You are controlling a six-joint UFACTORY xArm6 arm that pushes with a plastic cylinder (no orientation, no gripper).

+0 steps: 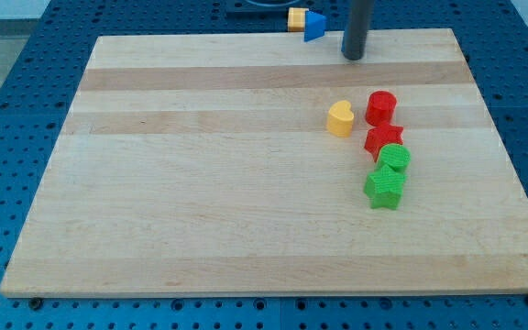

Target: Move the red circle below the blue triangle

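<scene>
While the rod is seen standing near the view's top edge of the wooden board, my tip is found bare and in contact with no block; nothing is being pushed. The red circle is located down and slightly to the view's right of my tip, well apart from it, with clear board between the two. The blue triangle is seen at the very top edge of the board, just to the view's left of the rod, touching an orange block on its left side; the shape of that orange block cannot be made out.

The spot below the triangle is judged to lie up and to the view's left of the red circle, so a push from the circle's lower right side would be called for. That side is crowded: a red star sits directly below the circle, apparently touching it, followed by a green circle and a green star in a close column. A yellow heart lies just beside the circle on its left, and is judged liable to be struck on a leftward path
</scene>
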